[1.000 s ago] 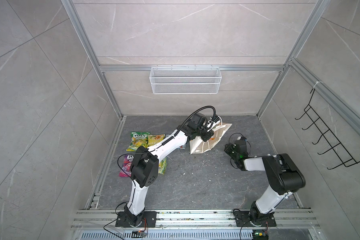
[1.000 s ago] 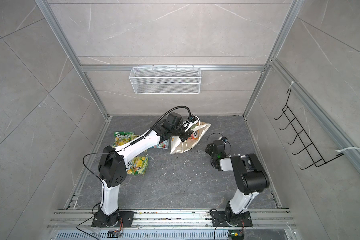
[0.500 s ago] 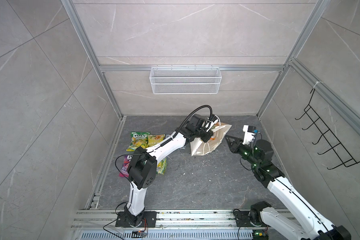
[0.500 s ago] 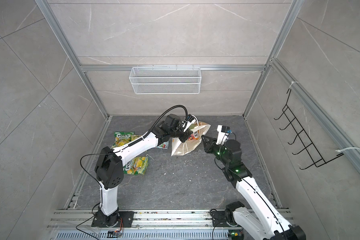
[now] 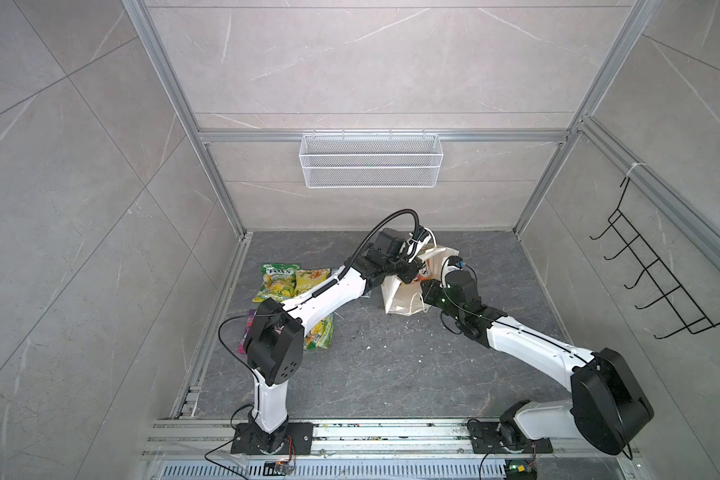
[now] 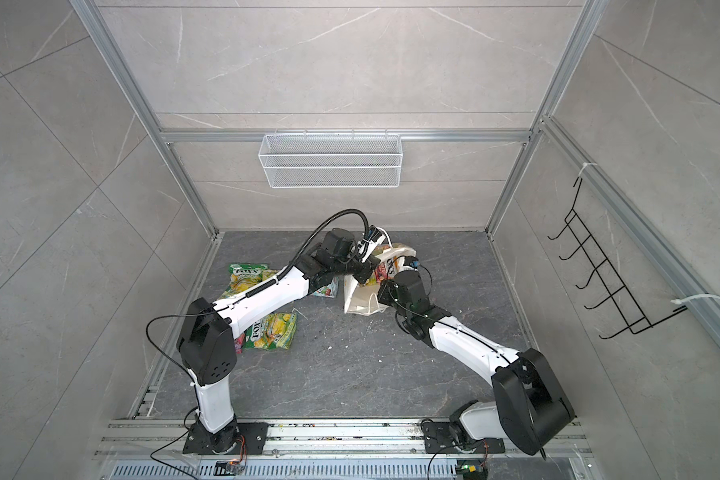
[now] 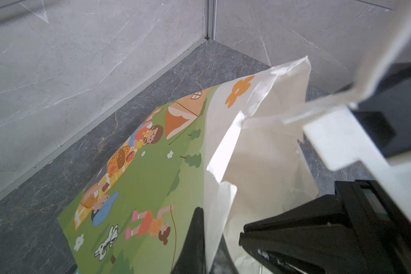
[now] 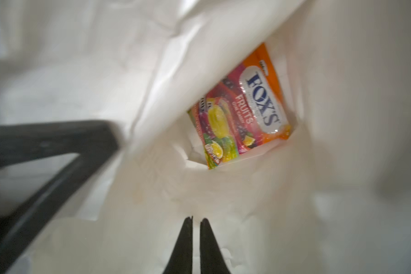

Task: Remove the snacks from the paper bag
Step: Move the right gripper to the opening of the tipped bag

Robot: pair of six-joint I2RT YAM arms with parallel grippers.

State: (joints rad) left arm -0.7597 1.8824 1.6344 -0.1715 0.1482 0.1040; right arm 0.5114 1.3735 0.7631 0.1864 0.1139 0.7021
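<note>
Deep inside bag (image 5: 396, 296) at far centre, read "FOX'S FRUITS" on orange packet (image 8: 242, 111); smaller print blurred past reading. Spotted right gripper (image 8: 196, 219) within bag too, jaws almost together, gripping nothing. Found left gripper (image 7: 220, 220) pinched tight on bag rim. Left on floor (image 5: 391, 365), read "FOX'S" on green packet (image 5: 276, 282); pink packet (image 5: 245, 338) mostly hidden under left arm (image 5: 333, 295).

Grey marble-look tile walls (image 5: 371, 62) enclose a dark grey stone floor (image 5: 391, 374). A white wire basket (image 5: 371, 166) hangs on the far wall, a black hook rack (image 5: 658, 261) on the right wall.
</note>
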